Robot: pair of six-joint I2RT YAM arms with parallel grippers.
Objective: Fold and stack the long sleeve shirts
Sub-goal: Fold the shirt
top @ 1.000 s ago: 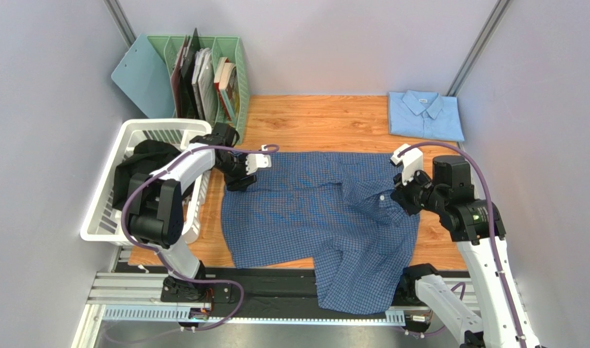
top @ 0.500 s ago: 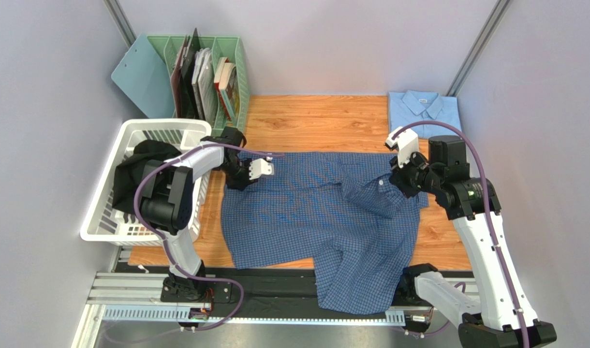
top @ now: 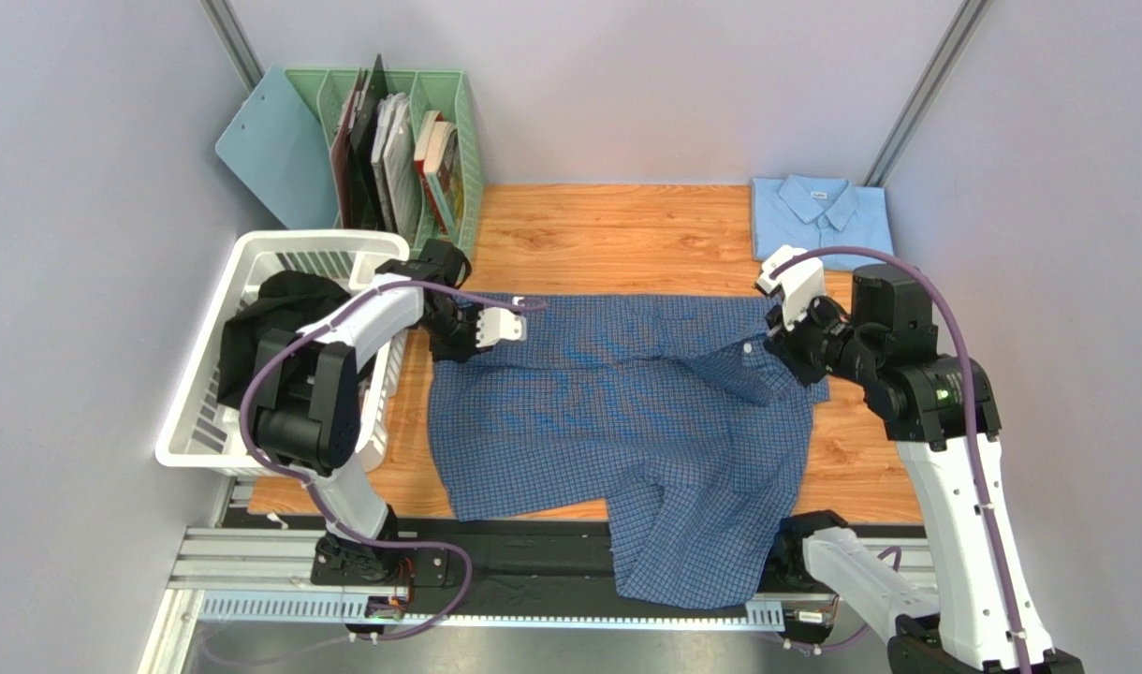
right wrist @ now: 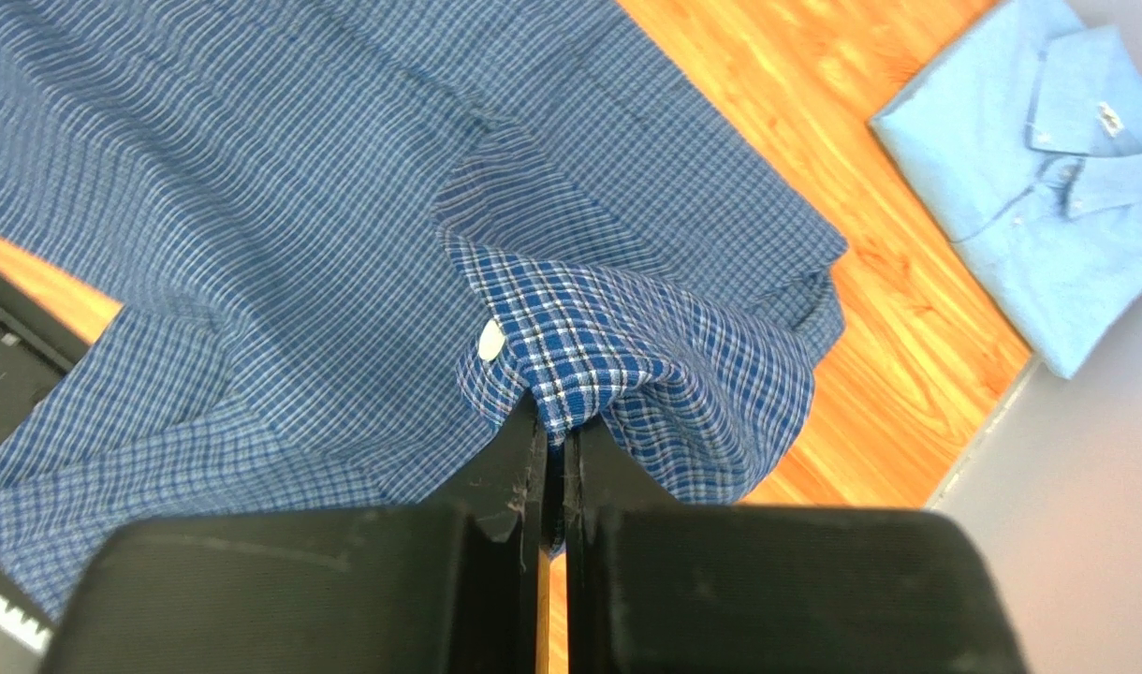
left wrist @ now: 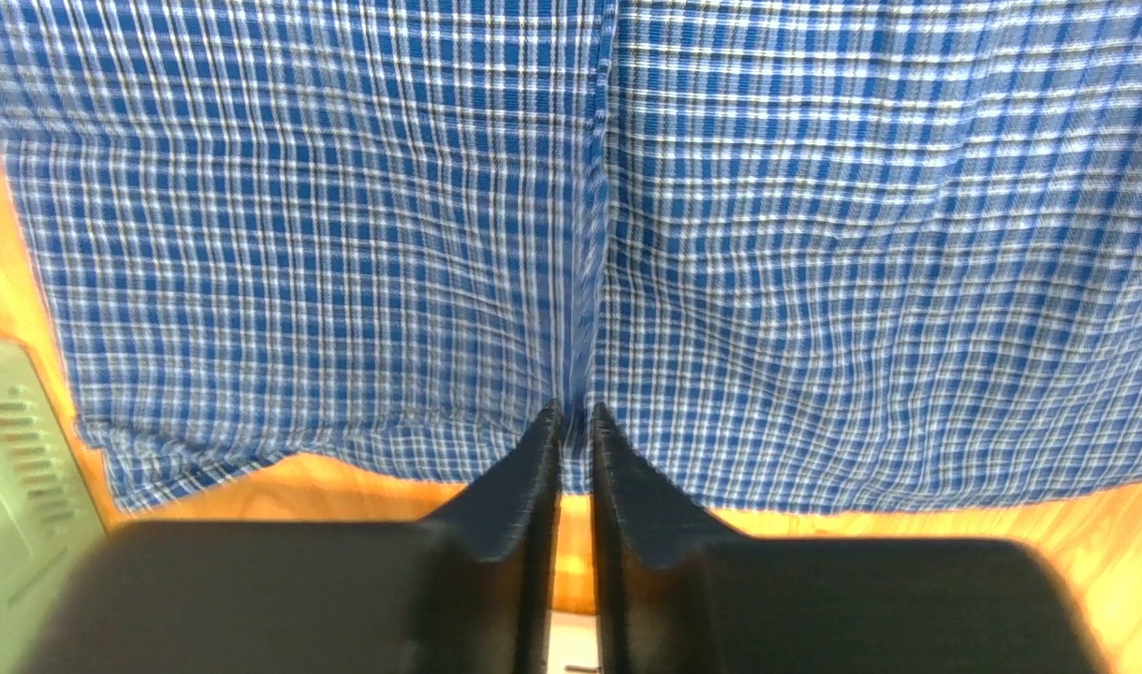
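right gripper (right wrist: 552, 419) moved higher, jaws pinching a raised checked shirt (top: 591, 421) fold; left gripper (left wrist: 574, 419) jaws narrowed onto its far hem.

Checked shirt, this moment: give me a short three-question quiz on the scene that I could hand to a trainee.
1. True or false: the pale blue shirt lies folded at the far right corner of the table.
2. What is the right gripper shut on? A) a buttoned part of the checked shirt; B) the pale blue shirt; C) nothing.
3. Fill in: the white basket stands on the robot's ___ side of the checked shirt.

Key: 1 true; 2 A; 3 left.
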